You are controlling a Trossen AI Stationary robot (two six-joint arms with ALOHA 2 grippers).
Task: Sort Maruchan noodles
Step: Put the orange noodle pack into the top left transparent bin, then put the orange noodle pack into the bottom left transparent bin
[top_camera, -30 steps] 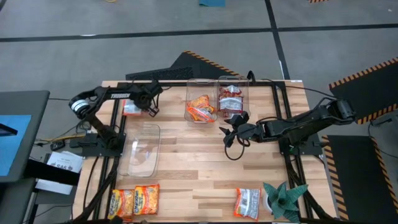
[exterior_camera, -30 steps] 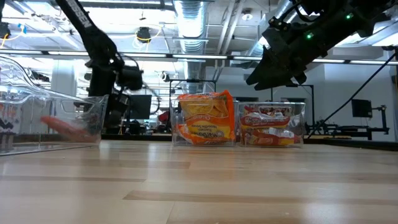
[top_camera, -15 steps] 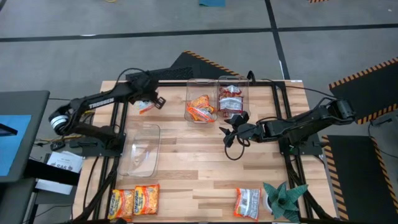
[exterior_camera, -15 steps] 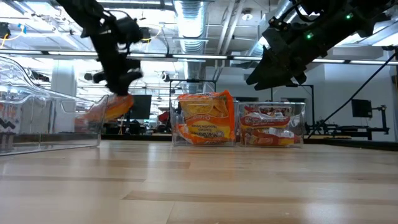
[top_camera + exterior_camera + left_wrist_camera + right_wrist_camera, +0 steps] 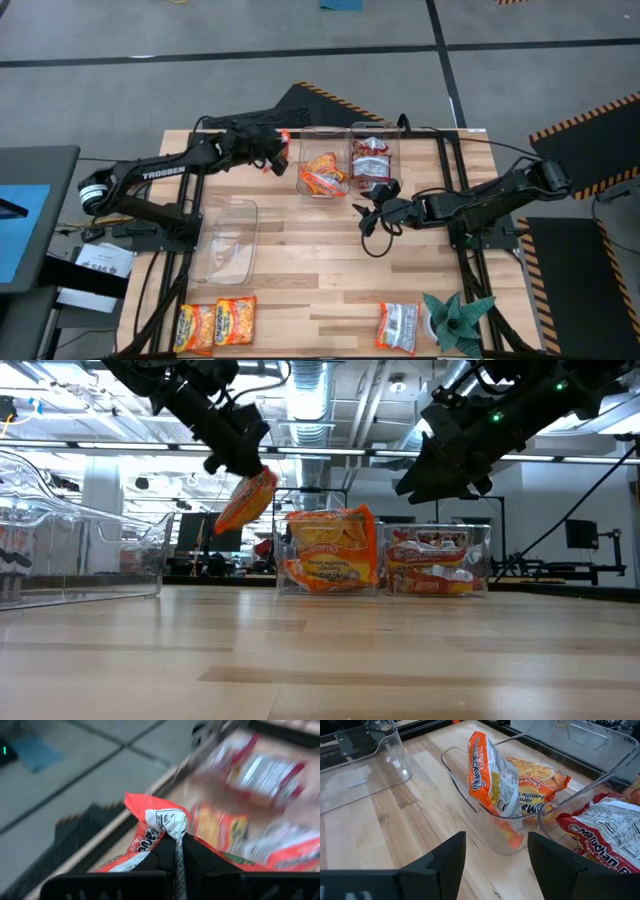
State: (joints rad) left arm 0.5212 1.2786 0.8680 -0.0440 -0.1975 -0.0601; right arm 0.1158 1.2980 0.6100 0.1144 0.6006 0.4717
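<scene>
My left gripper [image 5: 272, 150] is shut on an orange-yellow noodle packet [image 5: 246, 500] and hovers near the table's far edge, just left of two clear bins. One bin [image 5: 322, 172] holds orange packets [image 5: 506, 780]. The other [image 5: 373, 160] holds white-red packets [image 5: 602, 832]. My right gripper [image 5: 372, 212] hangs open above the table's middle, just on the near side of those bins, and touches nothing. Two orange packets [image 5: 215, 322] and a white-red one [image 5: 398, 325] lie flat by the near edge. My left gripper pinches the orange packet between its two fingers [image 5: 170, 854] at a crumpled end [image 5: 162, 822], coming from above and slanting toward the table's right. The packet is lifted clear of the table and hangs tilted below the fingers [image 5: 238, 448].
An empty clear bin [image 5: 225, 240] stands on the table's left side. A teal spiky plant-like object [image 5: 458, 318] sits at the near right corner. Bare wood lies between the bins and the near-edge packets.
My left gripper has carried the orange packet up from low over the table's far left and swung it to the right, toward the bin of orange packets. The packet now hangs higher and clear of the table. My right arm has kept still.
</scene>
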